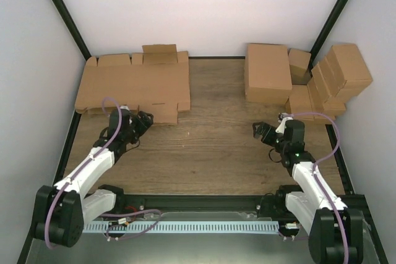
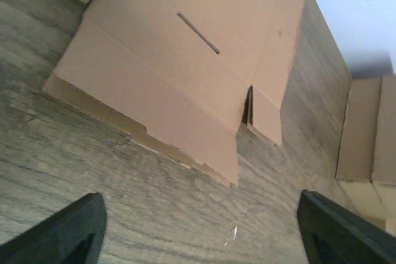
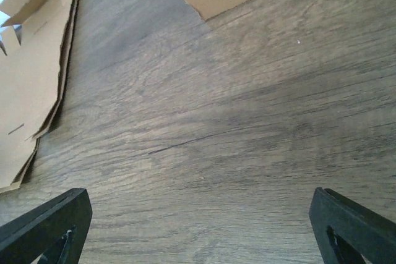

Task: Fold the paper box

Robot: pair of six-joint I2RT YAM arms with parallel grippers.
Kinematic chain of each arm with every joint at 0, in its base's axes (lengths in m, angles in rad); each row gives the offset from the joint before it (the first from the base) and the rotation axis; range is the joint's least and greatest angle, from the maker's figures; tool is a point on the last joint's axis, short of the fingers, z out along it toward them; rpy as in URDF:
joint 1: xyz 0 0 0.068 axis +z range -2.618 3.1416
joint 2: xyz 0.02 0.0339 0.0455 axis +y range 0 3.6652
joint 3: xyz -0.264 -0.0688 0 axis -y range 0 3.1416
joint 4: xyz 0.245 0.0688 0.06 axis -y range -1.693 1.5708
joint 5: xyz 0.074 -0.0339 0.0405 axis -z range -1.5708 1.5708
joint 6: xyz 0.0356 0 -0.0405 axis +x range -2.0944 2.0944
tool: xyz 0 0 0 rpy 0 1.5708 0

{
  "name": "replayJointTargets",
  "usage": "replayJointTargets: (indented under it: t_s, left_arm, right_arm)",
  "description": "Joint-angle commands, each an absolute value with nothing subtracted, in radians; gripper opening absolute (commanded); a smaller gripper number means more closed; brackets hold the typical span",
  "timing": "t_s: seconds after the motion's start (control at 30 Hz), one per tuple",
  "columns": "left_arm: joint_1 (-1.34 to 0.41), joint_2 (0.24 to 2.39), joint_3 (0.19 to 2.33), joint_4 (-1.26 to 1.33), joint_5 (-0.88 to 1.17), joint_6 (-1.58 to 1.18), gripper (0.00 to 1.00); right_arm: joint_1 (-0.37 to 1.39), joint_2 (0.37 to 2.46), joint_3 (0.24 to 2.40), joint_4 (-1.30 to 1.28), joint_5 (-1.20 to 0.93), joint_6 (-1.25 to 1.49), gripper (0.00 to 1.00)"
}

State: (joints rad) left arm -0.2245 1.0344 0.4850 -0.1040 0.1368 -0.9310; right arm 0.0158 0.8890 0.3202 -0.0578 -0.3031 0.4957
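The paper box point(image 1: 133, 85) is a flat brown cardboard blank with flaps and creases. It lies on top of a stack of like blanks at the back left, with one rear flap point(image 1: 159, 51) raised. It also shows in the left wrist view point(image 2: 179, 60), slot and crease visible. My left gripper point(image 1: 143, 122) is open and empty, just in front of the stack's near right corner; its fingertips point(image 2: 68, 230) hover over bare wood. My right gripper point(image 1: 263, 131) is open and empty over the table at the right, its fingertips point(image 3: 46, 224) wide apart.
The other stacked blanks point(image 3: 31, 97) lie under the top one. A large closed brown box point(image 1: 267, 72) and several smaller closed boxes point(image 1: 337, 75) stand at the back right. The wooden table point(image 1: 216, 146) is walled by white panels.
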Motion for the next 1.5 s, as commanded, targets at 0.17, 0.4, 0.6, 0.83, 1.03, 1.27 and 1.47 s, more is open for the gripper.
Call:
replayJointTargets:
  t_s: [0.17,0.4,0.6,0.83,1.03,1.27,1.47]
  left_arm:
    - [-0.163,1.084,0.501,-0.068,0.065,-1.129,0.71]
    - [-0.094,1.171,0.476,0.042,0.171,-1.188,0.68]
    - [-0.076,1.271,0.523,0.053,0.214,-1.184,0.59]
    - [-0.069,1.338,0.541,0.083,0.247,-1.206,0.55]
    - [-0.069,1.368,0.545,0.126,0.252,-1.221,0.36]
    - [-0.069,1.424,0.565,0.140,0.269,-1.230,0.43]
    - [-0.069,1.424,0.554,0.136,0.239,-1.255,0.51]
  right_arm:
    - [0.021,0.806,0.284,-0.028,-0.304,0.525,1.00]
    - [0.021,0.808,0.280,-0.011,-0.309,0.523,1.00]
    - [0.021,0.817,0.280,-0.008,-0.314,0.522,1.00]
    - [0.021,0.828,0.284,-0.011,-0.302,0.529,1.00]
    - [0.021,0.824,0.282,-0.011,-0.297,0.531,1.00]
    - [0.022,0.829,0.284,-0.011,-0.300,0.531,1.00]
    - [0.022,0.826,0.282,-0.010,-0.302,0.530,1.00]
